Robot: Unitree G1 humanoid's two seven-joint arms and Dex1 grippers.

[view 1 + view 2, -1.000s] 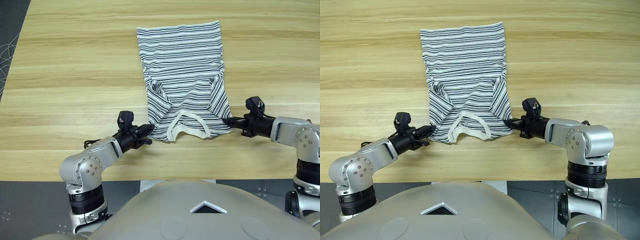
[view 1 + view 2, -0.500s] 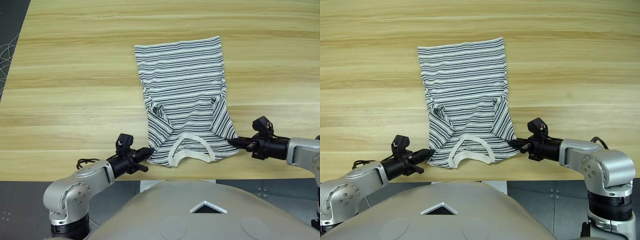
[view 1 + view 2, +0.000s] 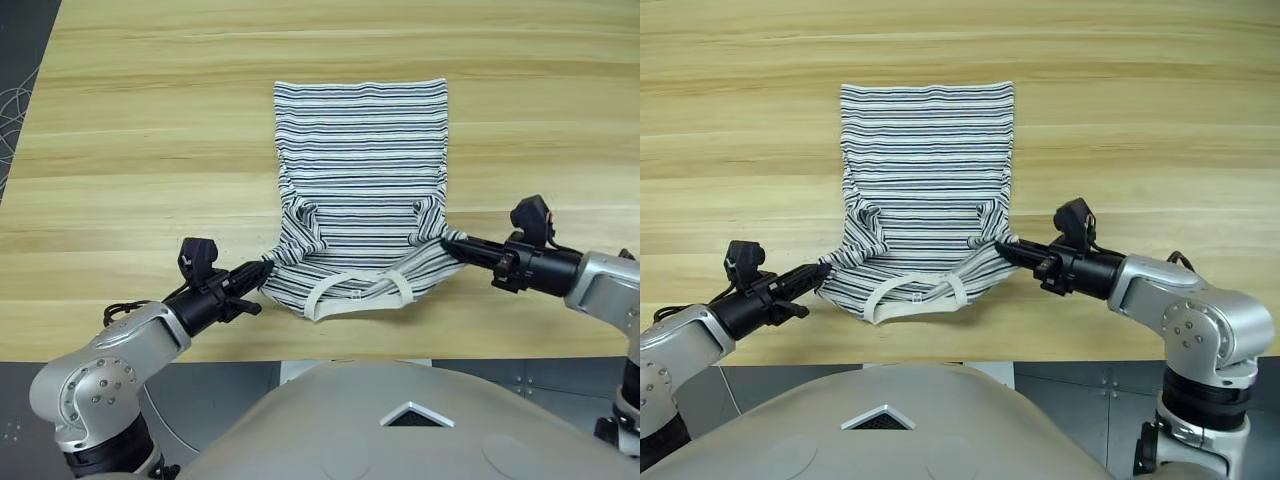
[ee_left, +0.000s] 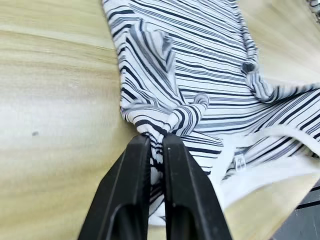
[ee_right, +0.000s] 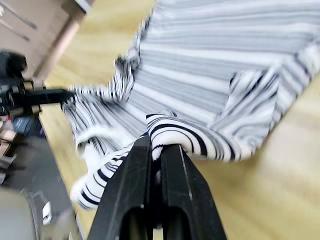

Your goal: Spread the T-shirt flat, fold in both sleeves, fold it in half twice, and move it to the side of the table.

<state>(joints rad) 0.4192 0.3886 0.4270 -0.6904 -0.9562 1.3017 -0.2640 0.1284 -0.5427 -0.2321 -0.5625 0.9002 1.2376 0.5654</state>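
Note:
A black-and-white striped T-shirt (image 3: 362, 160) lies on the wooden table (image 3: 140, 150), sleeves folded in, hem at the far end and white collar (image 3: 358, 294) toward me. Its near end is lifted off the table and sags between my two grippers. My left gripper (image 3: 264, 270) is shut on the shirt's near left corner (image 4: 159, 124). My right gripper (image 3: 450, 246) is shut on the near right corner (image 5: 172, 131). In the right wrist view my left gripper (image 5: 64, 94) shows farther off, holding the other corner.
The table's front edge (image 3: 300, 352) runs just under the lifted collar. Bare wood lies to the left and right of the shirt. Dark floor (image 3: 25, 60) shows past the table's left edge.
Both grippers have lifted the shirt's near end. The collar now hangs slack between them.

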